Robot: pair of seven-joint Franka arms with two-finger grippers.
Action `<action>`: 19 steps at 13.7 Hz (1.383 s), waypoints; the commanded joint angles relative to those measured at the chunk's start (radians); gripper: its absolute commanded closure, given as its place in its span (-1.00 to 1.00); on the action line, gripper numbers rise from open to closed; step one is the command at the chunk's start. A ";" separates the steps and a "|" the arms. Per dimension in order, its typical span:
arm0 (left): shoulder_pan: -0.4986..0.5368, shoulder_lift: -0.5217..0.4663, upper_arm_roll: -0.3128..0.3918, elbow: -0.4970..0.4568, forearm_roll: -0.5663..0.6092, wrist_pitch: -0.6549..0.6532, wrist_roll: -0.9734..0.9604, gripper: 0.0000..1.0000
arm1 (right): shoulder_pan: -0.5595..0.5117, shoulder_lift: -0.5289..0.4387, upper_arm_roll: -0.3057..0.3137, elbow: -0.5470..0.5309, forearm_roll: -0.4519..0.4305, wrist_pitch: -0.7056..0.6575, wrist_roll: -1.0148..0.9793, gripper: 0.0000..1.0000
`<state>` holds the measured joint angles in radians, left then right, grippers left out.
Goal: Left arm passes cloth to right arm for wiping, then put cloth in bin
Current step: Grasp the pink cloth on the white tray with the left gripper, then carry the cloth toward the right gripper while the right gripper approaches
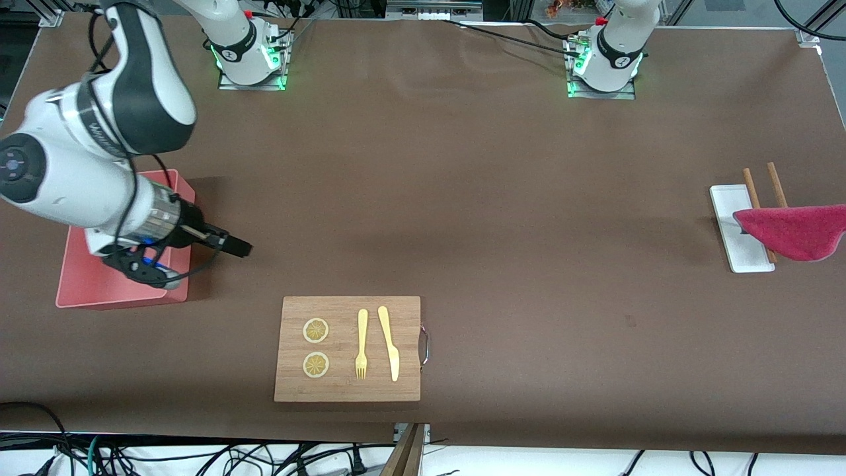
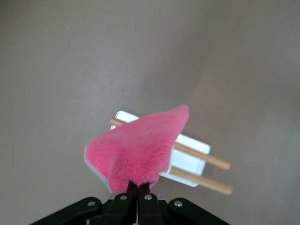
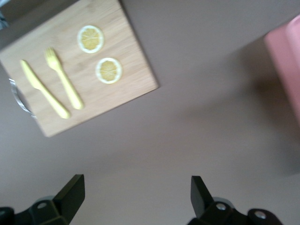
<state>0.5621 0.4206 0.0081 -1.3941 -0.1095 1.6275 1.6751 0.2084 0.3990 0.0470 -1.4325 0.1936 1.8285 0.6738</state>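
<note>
Pink cloth (image 2: 140,150) pinched in left end effector (image 2: 137,190); right end effector (image 3: 136,194) spread wide.

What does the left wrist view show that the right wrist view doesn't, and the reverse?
Only the left wrist view: the left gripper shut on the cloth, over the white tray and two wooden sticks. Only the right wrist view: the open right gripper, the cutting board, lemon slices, fork, knife, and the bin. Shared: the brown table.

Left tool (image 2: 137,191) clamped, right tool (image 3: 136,194) agape
</note>
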 commanded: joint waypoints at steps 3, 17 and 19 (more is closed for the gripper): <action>-0.192 -0.083 0.006 -0.016 0.079 -0.133 -0.406 1.00 | 0.101 0.053 -0.006 0.010 0.073 0.150 0.289 -1.00; -0.356 -0.069 -0.427 -0.017 -0.119 -0.179 -1.492 1.00 | 0.347 0.213 -0.007 0.014 0.161 0.584 0.820 -1.00; -0.462 -0.051 -0.425 -0.016 -0.173 -0.149 -1.505 1.00 | 0.353 0.215 -0.006 0.015 0.161 0.586 0.851 -1.00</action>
<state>0.1814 0.3531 -0.4233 -1.4091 -0.2418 1.4530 0.2052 0.5479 0.6093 0.0494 -1.4322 0.3362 2.4093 1.4950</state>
